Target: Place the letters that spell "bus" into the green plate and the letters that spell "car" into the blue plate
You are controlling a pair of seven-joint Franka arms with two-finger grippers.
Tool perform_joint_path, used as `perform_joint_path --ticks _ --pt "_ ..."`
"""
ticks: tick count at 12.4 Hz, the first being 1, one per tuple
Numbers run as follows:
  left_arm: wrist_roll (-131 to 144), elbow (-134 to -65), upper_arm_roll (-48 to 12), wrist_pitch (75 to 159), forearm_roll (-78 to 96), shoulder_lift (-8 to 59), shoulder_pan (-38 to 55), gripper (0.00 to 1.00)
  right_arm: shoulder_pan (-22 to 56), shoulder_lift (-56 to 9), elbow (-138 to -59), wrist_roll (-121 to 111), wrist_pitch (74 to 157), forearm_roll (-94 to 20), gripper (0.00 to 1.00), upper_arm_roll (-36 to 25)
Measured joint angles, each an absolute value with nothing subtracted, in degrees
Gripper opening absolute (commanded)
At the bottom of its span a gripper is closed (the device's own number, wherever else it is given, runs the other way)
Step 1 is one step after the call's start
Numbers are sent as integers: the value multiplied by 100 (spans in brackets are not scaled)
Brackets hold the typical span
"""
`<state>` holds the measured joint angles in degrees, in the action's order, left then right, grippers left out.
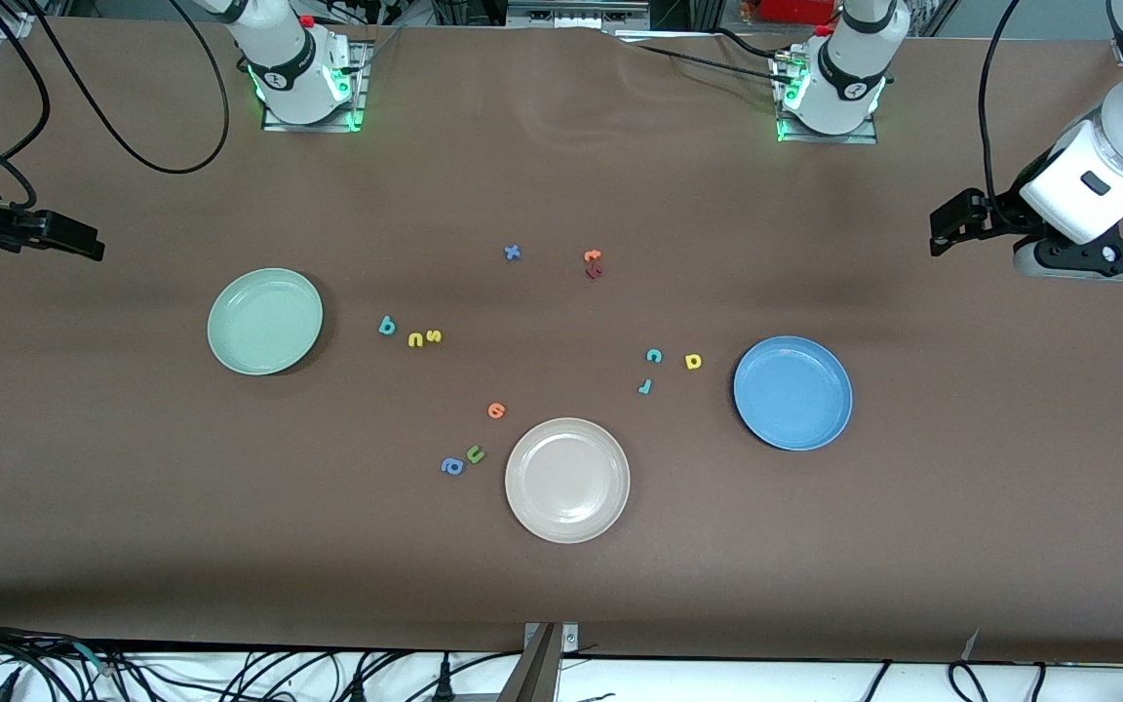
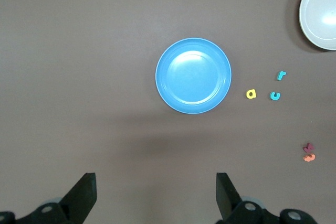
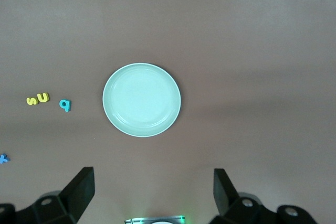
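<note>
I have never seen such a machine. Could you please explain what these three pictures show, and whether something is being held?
Two robot arms stand at a brown table. One picture looks down from across the table; the other two come from cameras on each wrist. The left gripper hangs over the table at its own end, near the blue plate; the right gripper hangs at the other end, near the green plate. Both have open jaws and hold nothing. A beige plate and small foam letters lie between, all outside the plates.

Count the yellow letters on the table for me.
3: the yellow "u" touching the yellow "s" beside the teal "b"; the yellow "a" beside the blue plate. None seem hidden.
</note>
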<state>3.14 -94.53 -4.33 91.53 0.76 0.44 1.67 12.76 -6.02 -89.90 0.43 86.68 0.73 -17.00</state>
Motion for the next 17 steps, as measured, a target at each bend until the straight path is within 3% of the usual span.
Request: perform_joint_path --ticks 6,11,17 --pt "-1394 -9464 -458 9111 514 193 297 100 1413 -603 -8991 980 8587 70 100 -1638" --pt "-2623 -9461 -472 9678 798 1263 918 100 1838 -723 -9134 3077 8623 57 99 -1152" --pt "-3334 -9475 -490 11116 207 2674 2406 100 1905 -951 -10573 4283 10345 -160 99 -291"
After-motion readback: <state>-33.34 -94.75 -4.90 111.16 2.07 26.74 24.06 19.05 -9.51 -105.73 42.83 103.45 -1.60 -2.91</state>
